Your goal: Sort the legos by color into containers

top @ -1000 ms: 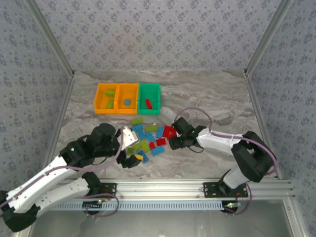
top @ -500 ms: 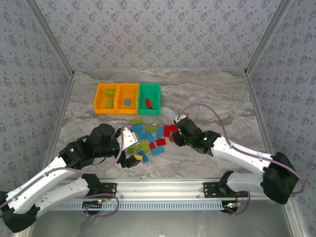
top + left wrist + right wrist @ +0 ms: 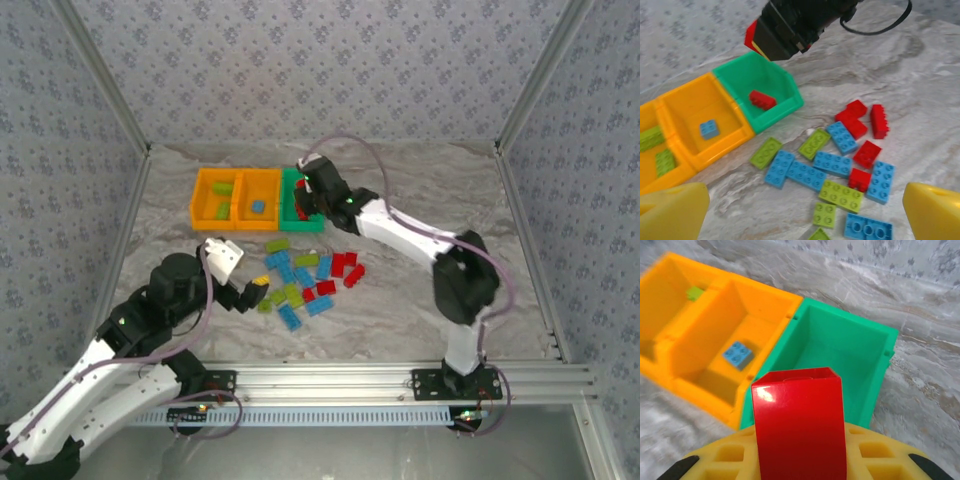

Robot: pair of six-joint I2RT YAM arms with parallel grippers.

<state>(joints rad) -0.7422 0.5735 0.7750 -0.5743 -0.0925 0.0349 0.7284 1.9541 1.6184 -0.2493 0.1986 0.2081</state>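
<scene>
Marble table; right gripper, outstretched, clasps red lego

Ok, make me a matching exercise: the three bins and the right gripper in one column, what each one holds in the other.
Column one:
1. left orange bin
2. middle orange bin
3. green bin
4. right gripper

Column two:
A. held red brick, clamped in the air
B. blue brick, lying alone inside
C. loose red brick, lying inside
D. lime green bricks

Pairs: 1-D, 2-B, 3-C, 4-A
</scene>
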